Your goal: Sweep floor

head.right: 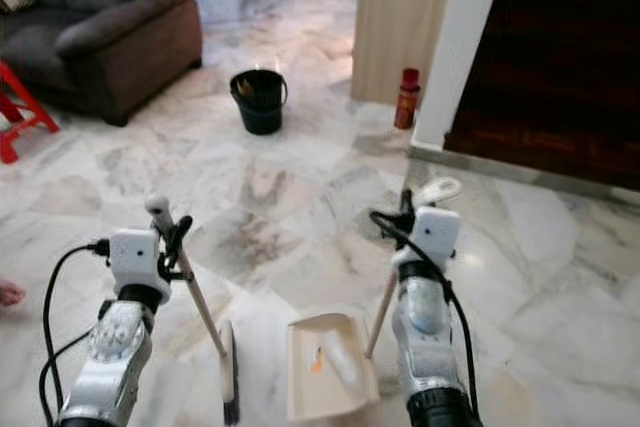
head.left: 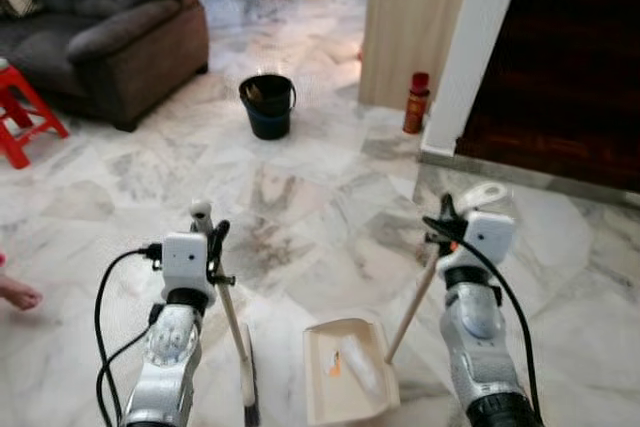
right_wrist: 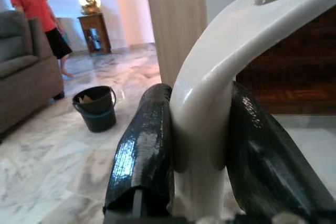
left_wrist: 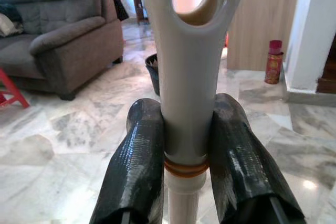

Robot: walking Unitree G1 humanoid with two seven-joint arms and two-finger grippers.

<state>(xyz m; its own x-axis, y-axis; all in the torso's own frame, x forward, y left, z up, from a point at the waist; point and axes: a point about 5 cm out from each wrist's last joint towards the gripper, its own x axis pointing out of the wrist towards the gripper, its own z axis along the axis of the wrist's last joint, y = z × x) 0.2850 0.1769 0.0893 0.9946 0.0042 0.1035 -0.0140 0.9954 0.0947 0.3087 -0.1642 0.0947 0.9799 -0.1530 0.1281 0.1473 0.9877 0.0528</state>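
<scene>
The left gripper (left_wrist: 186, 145) is closed on the white handle of the broom (head.left: 236, 332), its two black fingers (left_wrist: 137, 166) pressed against either side of the grip just below the hanging hole. The broom's pale shaft is slanted down to the brush head (head.left: 248, 382), which rests on the marble floor (head.left: 300, 197) just in front of the robot. The right gripper (right_wrist: 202, 145) is likewise clamped on the curved white handle of the dustpan (head.left: 345, 372), with a finger on each side. The dustpan's wooden pole is angled down to the cream pan, which lies flat on the floor just beside the brush head, slightly apart from it; a small orange scrap (head.left: 334, 368) and some pale litter are seen inside it. Farther ahead a dark bucket (head.left: 267, 105) stands on the floor, near a brown sofa (head.left: 110, 37) on the left. A red stool (head.left: 25, 112) is placed in front of the sofa. A red bottle (head.left: 415, 102) stands by a white wall corner. A person in a red shirt (right_wrist: 34, 3) is seen in the background of the right wrist view.
</scene>
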